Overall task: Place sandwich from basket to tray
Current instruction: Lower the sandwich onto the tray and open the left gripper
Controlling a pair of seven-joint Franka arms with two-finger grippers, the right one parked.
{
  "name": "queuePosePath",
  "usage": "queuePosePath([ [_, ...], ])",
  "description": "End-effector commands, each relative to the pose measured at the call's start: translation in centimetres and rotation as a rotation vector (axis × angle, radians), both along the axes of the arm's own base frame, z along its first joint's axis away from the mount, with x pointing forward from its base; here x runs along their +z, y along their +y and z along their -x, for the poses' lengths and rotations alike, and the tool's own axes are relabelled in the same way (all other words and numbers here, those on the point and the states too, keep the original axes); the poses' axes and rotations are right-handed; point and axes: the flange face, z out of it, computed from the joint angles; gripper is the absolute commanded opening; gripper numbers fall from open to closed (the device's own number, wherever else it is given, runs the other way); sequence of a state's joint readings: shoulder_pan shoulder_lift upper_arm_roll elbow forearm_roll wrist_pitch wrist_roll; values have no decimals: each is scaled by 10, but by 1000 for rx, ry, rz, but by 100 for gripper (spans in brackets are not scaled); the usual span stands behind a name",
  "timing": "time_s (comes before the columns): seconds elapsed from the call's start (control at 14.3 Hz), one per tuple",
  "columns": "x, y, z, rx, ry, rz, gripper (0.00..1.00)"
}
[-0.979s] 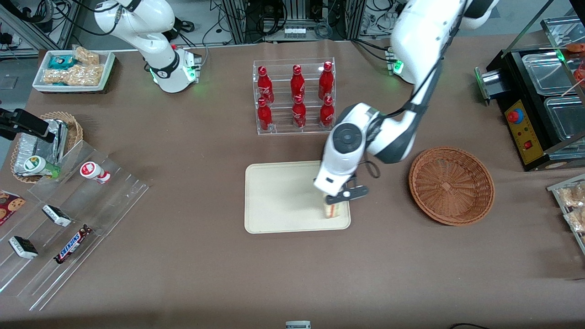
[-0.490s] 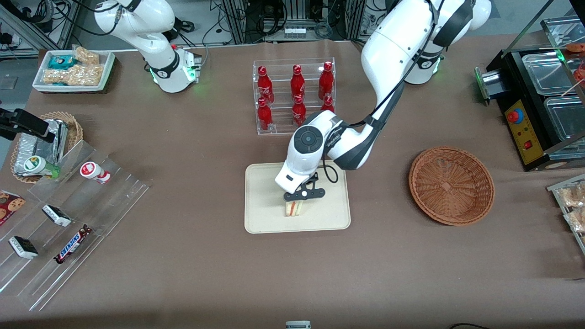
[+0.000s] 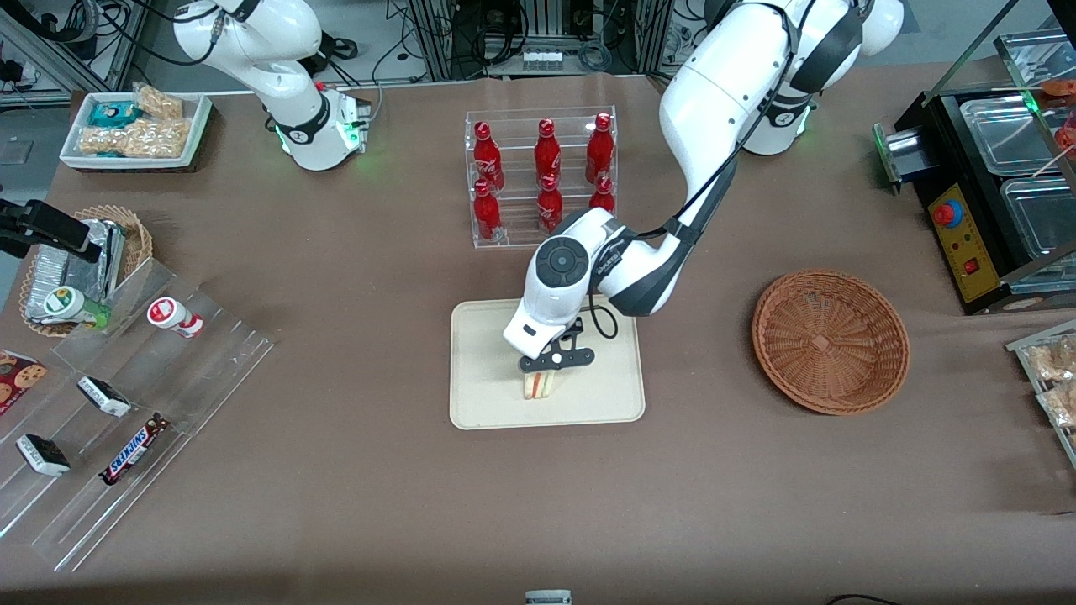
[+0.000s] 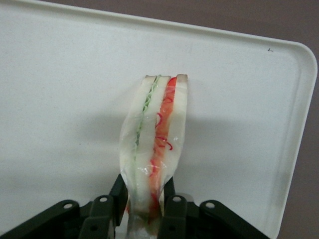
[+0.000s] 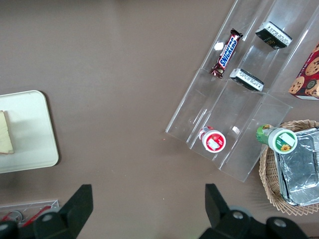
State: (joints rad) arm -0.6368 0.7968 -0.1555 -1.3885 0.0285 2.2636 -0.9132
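Observation:
The sandwich (image 3: 539, 386) is a cream wedge with red and green filling in clear wrap. My left gripper (image 3: 546, 370) is shut on it and holds it over the middle of the cream tray (image 3: 479, 353), at or just above its floor. In the left wrist view the two black fingers (image 4: 118, 196) pinch the sandwich (image 4: 154, 134) at its near end, with the tray (image 4: 239, 99) below it. The sandwich's edge also shows in the right wrist view (image 5: 5, 132). The reddish-brown basket (image 3: 830, 340) lies empty toward the working arm's end of the table.
A clear rack of red bottles (image 3: 542, 176) stands farther from the front camera than the tray. A tan wicker basket with foil packets (image 3: 80, 265), clear shelves with snacks (image 3: 126, 403) and a white snack bin (image 3: 134, 130) lie toward the parked arm's end. A black appliance (image 3: 1000, 185) stands past the basket.
My left gripper has carried the sandwich from the tray's basket-side edge to its middle, and over the last half second it has barely moved.

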Motion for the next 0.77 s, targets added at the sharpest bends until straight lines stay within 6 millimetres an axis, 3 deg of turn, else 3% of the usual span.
queuePosePath([
  [0.0,42,-4,-1,37,-19,13,100],
  [0.28,125,12,6,35,-32,-23,100],
  [0.42,155,32,13,31,-14,-63,100],
  [0.56,173,72,1,83,9,-100,100],
  [0.7,174,107,-12,129,29,-124,100],
])
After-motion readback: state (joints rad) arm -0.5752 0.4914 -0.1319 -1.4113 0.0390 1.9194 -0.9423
